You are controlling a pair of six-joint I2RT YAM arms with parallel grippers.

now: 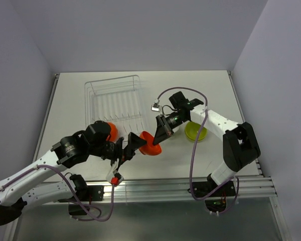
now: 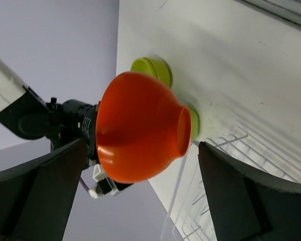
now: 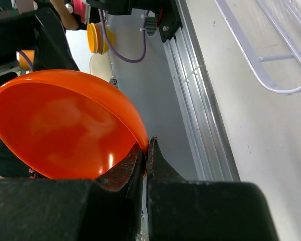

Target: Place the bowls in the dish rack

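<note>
My right gripper [image 1: 159, 134] is shut on the rim of an orange-red bowl [image 1: 150, 144] and holds it above the table, in front of the dish rack [image 1: 113, 100]. The pinch shows in the right wrist view, with the gripper [image 3: 147, 150] on the bowl [image 3: 65, 130]. My left gripper [image 1: 132, 145] is open, and its jaws face the bowl's base without touching it. In the left wrist view the bowl [image 2: 140, 133] sits between the spread fingers [image 2: 35, 201]. A second orange-red bowl [image 1: 110, 131] lies by the rack's front edge, partly hidden by my left wrist. A lime green bowl [image 1: 195, 132] sits under my right arm.
The left wrist view shows two green bowls [image 2: 153, 70] [image 2: 193, 123] on the table and the rack's wires [image 2: 231, 165]. The rack's corner shows in the right wrist view [image 3: 271, 65]. Aluminium rails [image 1: 180, 188] run along the table's near edge. Walls close in the table on three sides.
</note>
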